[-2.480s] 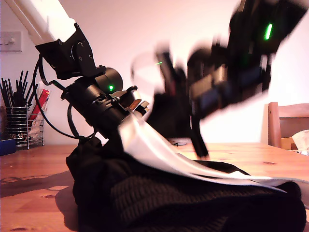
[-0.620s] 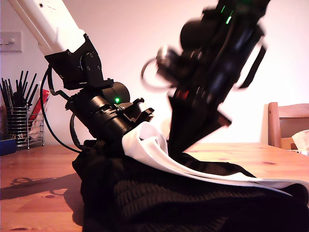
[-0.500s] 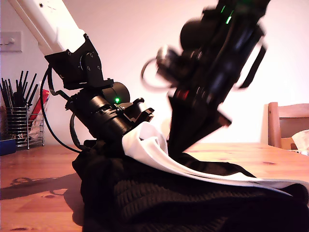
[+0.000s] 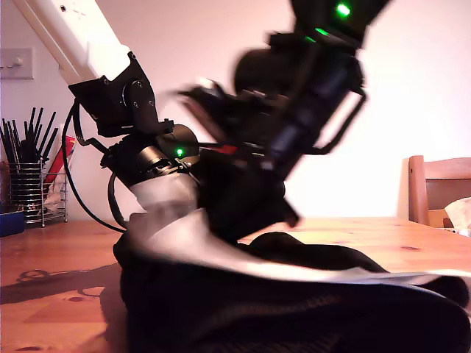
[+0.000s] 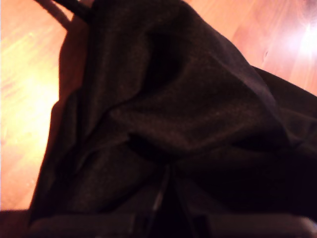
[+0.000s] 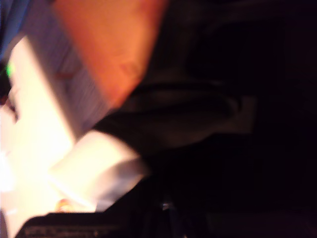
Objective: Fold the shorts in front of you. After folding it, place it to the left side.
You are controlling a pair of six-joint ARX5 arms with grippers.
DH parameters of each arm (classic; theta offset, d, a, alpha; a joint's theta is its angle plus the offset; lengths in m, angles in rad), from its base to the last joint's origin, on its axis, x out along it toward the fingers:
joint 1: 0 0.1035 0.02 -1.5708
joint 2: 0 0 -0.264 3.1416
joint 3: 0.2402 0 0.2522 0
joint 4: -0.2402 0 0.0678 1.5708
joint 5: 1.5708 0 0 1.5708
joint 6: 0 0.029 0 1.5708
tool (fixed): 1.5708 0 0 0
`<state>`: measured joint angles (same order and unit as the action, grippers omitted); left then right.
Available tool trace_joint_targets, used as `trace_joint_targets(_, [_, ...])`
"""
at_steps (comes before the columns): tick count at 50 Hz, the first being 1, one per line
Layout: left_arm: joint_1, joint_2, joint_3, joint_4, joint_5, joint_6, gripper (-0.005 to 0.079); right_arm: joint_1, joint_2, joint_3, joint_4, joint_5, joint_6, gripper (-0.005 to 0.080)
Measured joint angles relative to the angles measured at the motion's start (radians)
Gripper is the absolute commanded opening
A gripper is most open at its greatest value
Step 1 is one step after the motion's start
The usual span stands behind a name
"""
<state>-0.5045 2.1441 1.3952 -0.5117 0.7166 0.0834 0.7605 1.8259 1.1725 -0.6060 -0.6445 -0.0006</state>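
The shorts (image 4: 294, 294) lie heaped on the wooden table (image 4: 44, 250), black with a white band (image 4: 169, 228) draped across the top. In the exterior view my first gripper (image 4: 158, 187), on the white-linked arm at the left, is mostly covered by that band. Its wrist view shows black fabric (image 5: 188, 114) drawn into a pinch at my first gripper (image 5: 166, 208). My second gripper (image 4: 243, 198), blurred with motion, holds black cloth above the heap's middle. Its wrist view shows dark fabric (image 6: 237, 99) and the white band (image 6: 99, 168) at my second gripper (image 6: 166, 210).
A wire holder of black sticks (image 4: 29, 184) and a blue box (image 4: 11, 220) stand at the exterior view's far left. A wooden chair (image 4: 438, 187) stands at that view's right edge. A wall switch (image 4: 16, 63) is at its upper left.
My second arm has swung toward the exterior view's left and lower, carrying black cloth. The white band has been dragged left and now drapes over my first gripper.
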Motion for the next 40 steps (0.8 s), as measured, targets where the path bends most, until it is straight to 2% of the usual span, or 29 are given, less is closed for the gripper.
trace_joint_targets(6, [0.000,0.001,0.000,0.003,0.000,-0.002,-0.0015,0.069,0.000,0.000,0.040,-0.001,0.010,-0.0013])
trace_joint_targets(14, [0.000,0.001,0.000,0.004,0.000,-0.002,-0.0015,0.125,0.000,0.000,0.052,0.032,0.026,-0.0013])
trace_joint_targets(24, [0.000,0.003,0.000,0.005,0.002,-0.002,-0.0015,0.123,0.000,-0.034,0.077,0.068,0.028,-0.0013])
trace_joint_targets(33, [0.005,0.004,0.000,0.018,-0.010,-0.003,-0.0015,0.106,0.000,-0.041,0.067,-0.039,0.080,-0.0013])
trace_joint_targets(40, [0.010,0.003,0.013,0.025,-0.073,-0.005,-0.0015,0.086,-0.007,-0.041,0.035,-0.053,0.081,-0.0013])
